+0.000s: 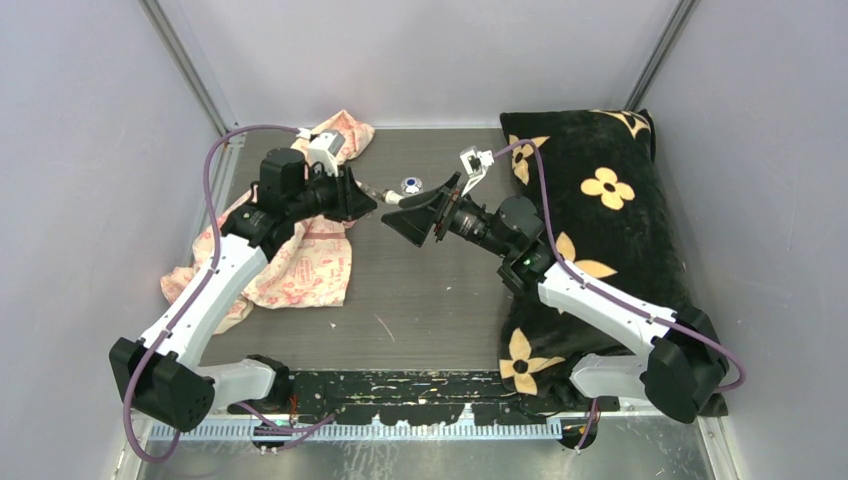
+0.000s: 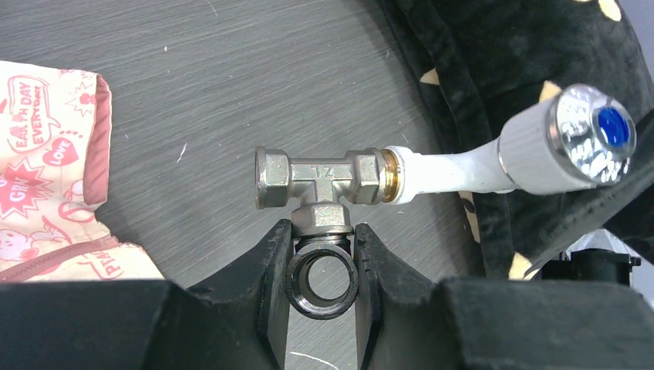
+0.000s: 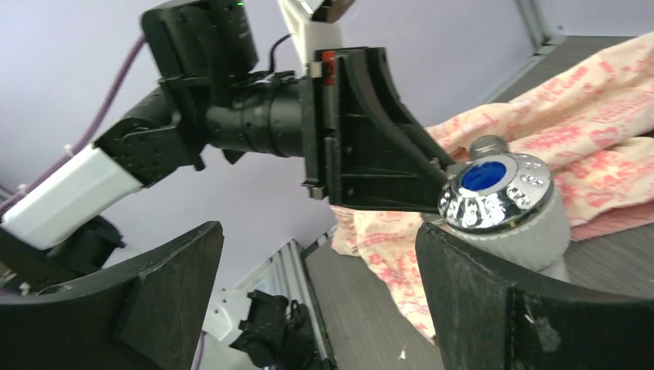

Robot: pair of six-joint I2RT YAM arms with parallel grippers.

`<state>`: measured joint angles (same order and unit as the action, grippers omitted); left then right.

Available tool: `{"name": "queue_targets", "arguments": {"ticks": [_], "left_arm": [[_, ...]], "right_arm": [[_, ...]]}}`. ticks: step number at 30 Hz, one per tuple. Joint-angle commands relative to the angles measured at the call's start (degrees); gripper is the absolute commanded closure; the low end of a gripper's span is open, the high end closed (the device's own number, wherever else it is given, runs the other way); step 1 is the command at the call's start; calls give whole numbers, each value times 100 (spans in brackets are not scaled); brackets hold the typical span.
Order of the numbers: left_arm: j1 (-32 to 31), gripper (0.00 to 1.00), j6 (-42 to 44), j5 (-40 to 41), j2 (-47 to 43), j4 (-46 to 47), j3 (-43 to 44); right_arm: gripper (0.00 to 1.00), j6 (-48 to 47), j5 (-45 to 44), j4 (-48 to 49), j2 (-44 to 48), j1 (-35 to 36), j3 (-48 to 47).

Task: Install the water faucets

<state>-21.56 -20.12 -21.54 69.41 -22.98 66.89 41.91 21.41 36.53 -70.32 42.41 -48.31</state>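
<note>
Left wrist view: left pincer (image 2: pixel 322 230) squeezed shut on the stem of the silver tee fitting (image 2: pixel 316 177), right at the fingertips; just beyond them, screwed into one arm, the white tap (image 2: pixel 455 171) with blue-centred knob (image 2: pixel 590 139). Right wrist view: right pincer (image 3: pixel 316 231) spread wide, gripping nothing, knob just beside one fingertip.

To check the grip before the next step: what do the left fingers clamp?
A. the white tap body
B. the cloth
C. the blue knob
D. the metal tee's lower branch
D: in the left wrist view the left fingers close on both sides of the lower branch of the tee, and the tap sticks out free sideways.
</note>
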Motion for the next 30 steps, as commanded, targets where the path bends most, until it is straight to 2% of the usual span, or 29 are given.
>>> {"name": "queue_targets", "arguments": {"ticks": [1, 8, 13, 24, 30], "left_arm": [[29, 100, 211, -260, -218, 399, 52], [30, 100, 664, -411, -283, -100, 144], [29, 100, 1072, -421, -338, -484, 149], [29, 100, 1050, -502, -296, -497, 243], [27, 100, 913, -502, -330, -334, 245]], "right_arm": [[0, -458, -653, -545, 53, 18, -227], [0, -655, -1097, -995, 34, 0, -340], [0, -789, -965, -1247, 106, -185, -460], [0, -961, -780, -1645, -193, -225, -782], [0, -931, -588, -1696, -368, -225, -606]]}}
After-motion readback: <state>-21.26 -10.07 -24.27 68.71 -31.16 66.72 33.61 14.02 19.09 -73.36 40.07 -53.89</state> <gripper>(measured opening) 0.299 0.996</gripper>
